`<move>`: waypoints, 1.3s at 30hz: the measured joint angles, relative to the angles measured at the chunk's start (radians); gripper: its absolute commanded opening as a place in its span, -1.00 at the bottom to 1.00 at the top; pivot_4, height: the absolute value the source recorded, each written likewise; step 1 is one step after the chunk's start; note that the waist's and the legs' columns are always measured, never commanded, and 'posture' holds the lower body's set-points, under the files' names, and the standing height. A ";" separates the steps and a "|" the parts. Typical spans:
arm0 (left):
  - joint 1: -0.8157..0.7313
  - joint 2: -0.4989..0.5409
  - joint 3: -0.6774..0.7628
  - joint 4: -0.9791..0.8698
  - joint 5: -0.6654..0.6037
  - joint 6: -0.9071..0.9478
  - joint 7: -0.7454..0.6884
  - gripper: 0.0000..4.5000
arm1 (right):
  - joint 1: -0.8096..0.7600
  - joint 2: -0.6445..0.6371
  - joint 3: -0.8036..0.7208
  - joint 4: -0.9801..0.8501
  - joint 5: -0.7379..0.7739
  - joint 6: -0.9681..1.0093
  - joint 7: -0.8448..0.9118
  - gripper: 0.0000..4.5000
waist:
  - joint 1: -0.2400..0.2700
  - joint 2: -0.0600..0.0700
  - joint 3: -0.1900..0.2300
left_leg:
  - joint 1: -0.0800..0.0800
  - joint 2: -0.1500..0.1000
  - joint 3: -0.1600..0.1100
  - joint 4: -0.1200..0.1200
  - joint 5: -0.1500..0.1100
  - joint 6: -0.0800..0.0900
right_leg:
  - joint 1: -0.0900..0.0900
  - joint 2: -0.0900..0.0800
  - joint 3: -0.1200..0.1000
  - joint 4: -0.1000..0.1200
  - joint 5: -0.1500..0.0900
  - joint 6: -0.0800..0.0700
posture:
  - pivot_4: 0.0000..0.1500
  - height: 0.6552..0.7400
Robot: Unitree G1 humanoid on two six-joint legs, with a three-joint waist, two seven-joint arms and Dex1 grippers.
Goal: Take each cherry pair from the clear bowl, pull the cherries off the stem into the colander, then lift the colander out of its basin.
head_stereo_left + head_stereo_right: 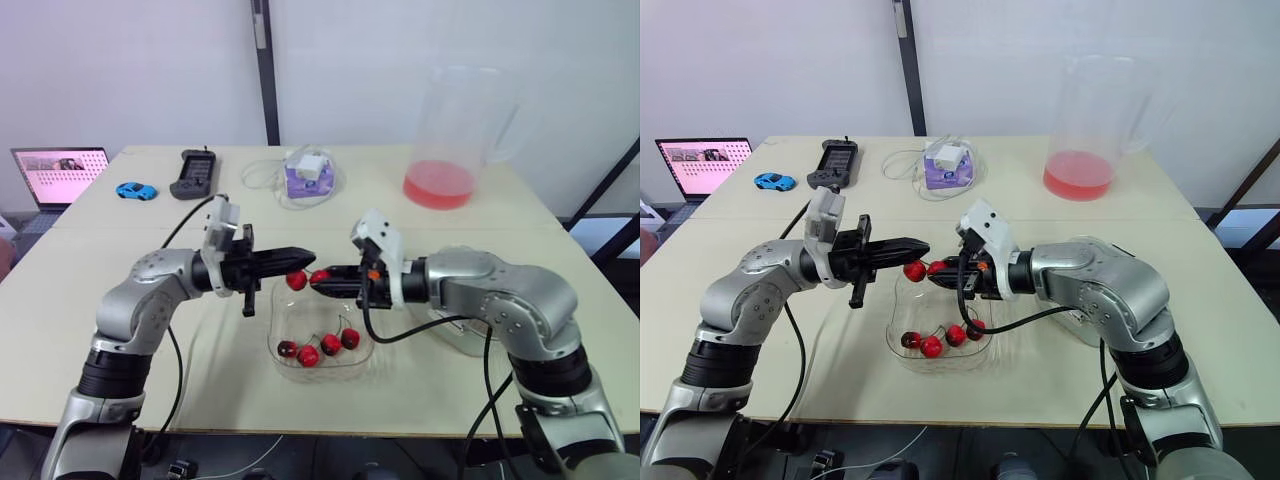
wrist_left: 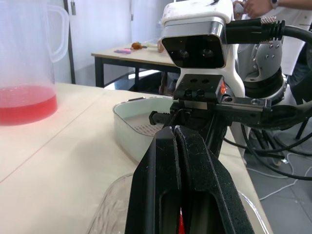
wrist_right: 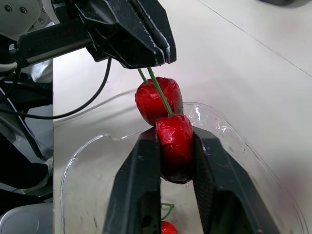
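Mid-task, at the pulling step. Cherry pair suspended just above the clear bowl, strung between the two claws and not yet parted. Left gripper pinched shut on the upper ends of the green stems. Right gripper clamped around the nearer cherry, with the second cherry hanging free and touching the first.

Done so far, judged from the layout: one pair lifted out and presented for separation. No fruit visible in the exposed part of the colander, the rest of it hidden behind the right arm. Left to do: strip both cherries from these stems, carry them over to the colander, then repeat for the four cherries lying in the bowl, seemingly two pairs. Finally, raise the colander, now seated in its basin on the robot's right, just beside the bowl.

Orientation: long axis of the pair steep, with the pinched stem ends on top and the fruit below, leaning slightly toward the right claw. Claws aimed tip to tip along the table's left-right line, so a pull apart likely along that line. Pitcher of red liquid well apart, at the far side of the table.
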 measured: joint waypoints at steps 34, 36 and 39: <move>-0.020 -0.046 -0.006 0.036 0.008 -0.006 0.021 -1.00 | 0.278 -0.645 -0.199 0.288 -0.207 -0.231 0.230 -0.62 | 0.001 0.000 0.000 | 0.001 0.000 0.002 0.002 -0.003 0.005 | 0.002 0.000 0.001 -0.002 0.000 0.000 | 1.00 0.84; -0.023 -0.049 -0.009 0.041 0.013 -0.007 0.025 -1.00 | 0.305 -0.645 -0.189 0.310 -0.227 -0.255 0.242 -0.49 | -0.002 0.000 0.001 | 0.001 0.000 0.002 0.002 -0.003 0.005 | 0.002 0.000 0.002 -0.002 0.000 0.000 | 1.00 0.84; -0.031 -0.049 -0.009 0.041 0.023 -0.007 0.035 -1.00 | 0.316 -0.645 -0.188 0.322 -0.245 -0.270 0.253 -0.01 | 0.001 0.000 0.001 | 0.001 0.000 0.002 0.002 -0.003 0.005 | 0.002 0.000 0.001 -0.002 0.000 0.000 | 1.00 0.84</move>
